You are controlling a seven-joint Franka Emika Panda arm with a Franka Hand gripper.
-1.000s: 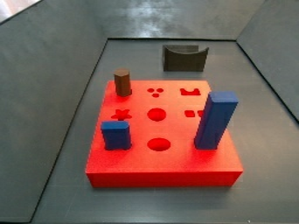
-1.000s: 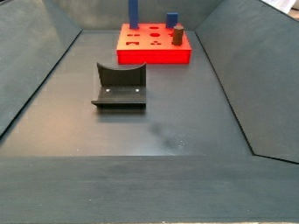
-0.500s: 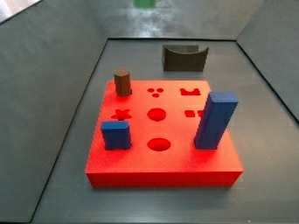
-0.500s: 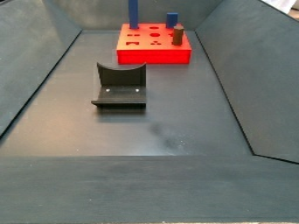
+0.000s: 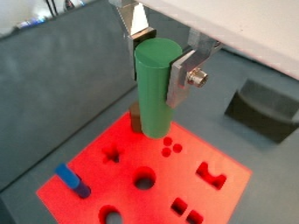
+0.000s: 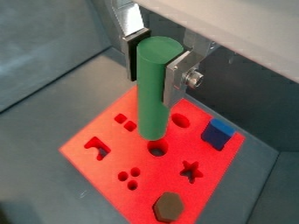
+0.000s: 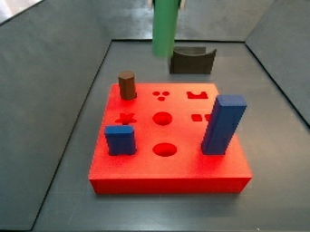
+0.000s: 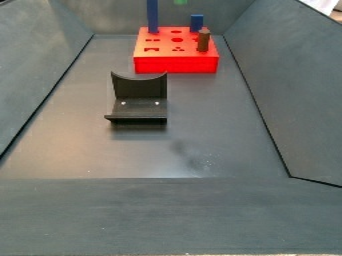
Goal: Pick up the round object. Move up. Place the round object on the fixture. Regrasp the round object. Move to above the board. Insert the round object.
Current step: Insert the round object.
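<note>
The round object (image 5: 155, 87) is a green peg, held upright with my gripper (image 5: 158, 74) shut on its upper part; the silver fingers (image 6: 179, 77) clamp it from both sides. In both wrist views the peg (image 6: 153, 101) hangs above the red board (image 5: 176, 171), its lower end over the holes. A side view shows only the peg (image 7: 166, 27) coming down from the top edge, high above the far side of the board (image 7: 182, 172); the gripper is out of that view. The fixture (image 7: 190, 60) stands behind the board with nothing on it.
On the board stand a brown cylinder (image 7: 127, 85), a tall blue block (image 7: 224, 124) and a short blue block (image 7: 119, 140). Sloped grey walls surround the floor. In a side view the fixture (image 8: 138, 97) lies nearer than the board (image 8: 177, 62).
The green peg has come down into the side view from the top edge. A second ago it was out of view; now it hangs above the board's far side.
</note>
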